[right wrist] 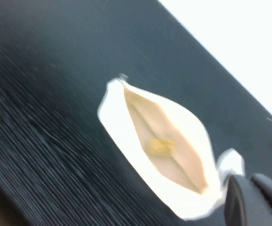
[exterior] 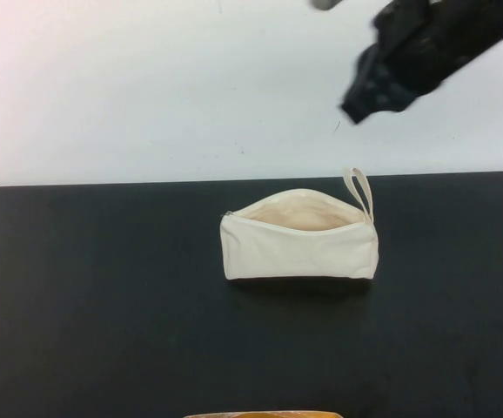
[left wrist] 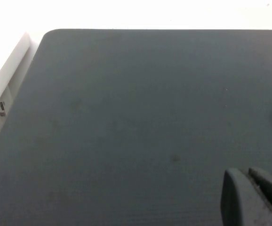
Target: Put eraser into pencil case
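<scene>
The cream-white pencil case [exterior: 299, 248] lies unzipped in the middle of the black mat, mouth up, loop strap [exterior: 360, 192] at its right end. In the right wrist view the pencil case [right wrist: 126, 141] gapes open, and the small yellow-tan eraser [right wrist: 160, 147] lies inside on the peach lining. My right gripper [exterior: 356, 111] is raised above and behind the case's right end, blurred; in its wrist view the right gripper [right wrist: 246, 181] is shut and empty by the strap. My left gripper [left wrist: 244, 173] is shut and empty over bare mat, out of the high view.
The black mat [exterior: 103, 305] covers the table, with a white surface [exterior: 147, 87] behind it. A thin orange-tan edge [exterior: 264, 414] shows at the bottom of the high view. The mat's rounded corner [left wrist: 51, 35] shows in the left wrist view.
</scene>
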